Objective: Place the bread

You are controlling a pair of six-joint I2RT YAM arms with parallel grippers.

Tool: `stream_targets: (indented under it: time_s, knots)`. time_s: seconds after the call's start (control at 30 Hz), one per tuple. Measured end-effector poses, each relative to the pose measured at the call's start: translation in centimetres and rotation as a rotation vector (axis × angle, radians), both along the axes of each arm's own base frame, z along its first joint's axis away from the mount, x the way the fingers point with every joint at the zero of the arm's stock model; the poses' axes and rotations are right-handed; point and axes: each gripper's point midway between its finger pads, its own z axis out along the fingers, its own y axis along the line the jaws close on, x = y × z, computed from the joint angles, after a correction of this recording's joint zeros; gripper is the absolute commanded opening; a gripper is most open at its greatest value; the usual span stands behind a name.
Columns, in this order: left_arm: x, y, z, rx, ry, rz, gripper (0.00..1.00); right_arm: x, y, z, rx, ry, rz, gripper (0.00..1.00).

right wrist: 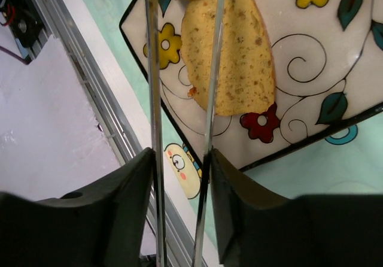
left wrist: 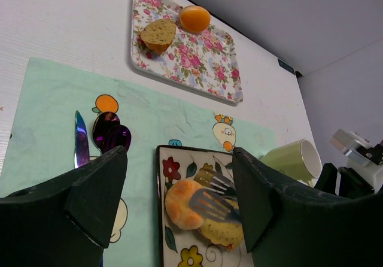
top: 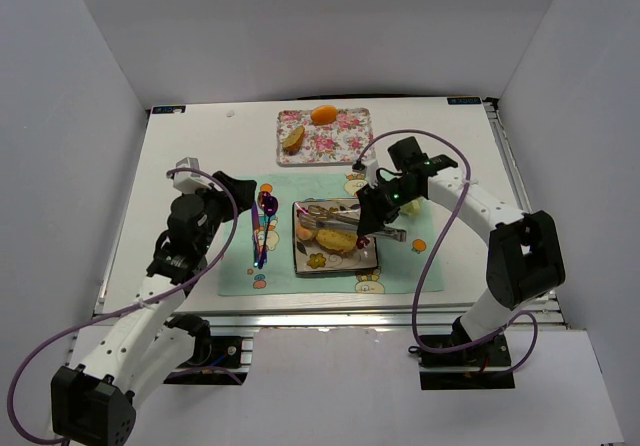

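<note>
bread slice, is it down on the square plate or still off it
On the plate. In the right wrist view the bread lies flat on the square plate, one arm of the tongs crossing over it.

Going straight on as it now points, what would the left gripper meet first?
What the left gripper would meet first, if anything, can't be told; depth is unclear, so it may be the square plate, the green mat or neither.
</note>
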Motion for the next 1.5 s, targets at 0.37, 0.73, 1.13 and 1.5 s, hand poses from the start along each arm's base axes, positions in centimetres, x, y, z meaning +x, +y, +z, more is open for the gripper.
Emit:
stream_targets:
  time_s: [0.37,0.73,1.13,1.5]
  knots:
    - [0.4,-0.1,-1.1,0.01,0.033,-0.001,0.8,1.4,0.5,1.4,0.019,-0.062,-0.003,0.52]
    - [0.4,-0.2,-1.1,0.011,0.034,-0.002,0.8,4.1,0.1,3.3,0.019,-0.151,-0.044,0.52]
    - [0.5,-0.7,-1.3,0.007,0.039,-0.027,0.0,10.6,-2.0,7.8,-0.002,-0.425,-0.19,0.0]
    - [1.6,-5.1,-5.8,0.05,0.197,-0.25,0.5,17.2,-29.0,3.9,-0.274,-0.53,-1.012,0.13]
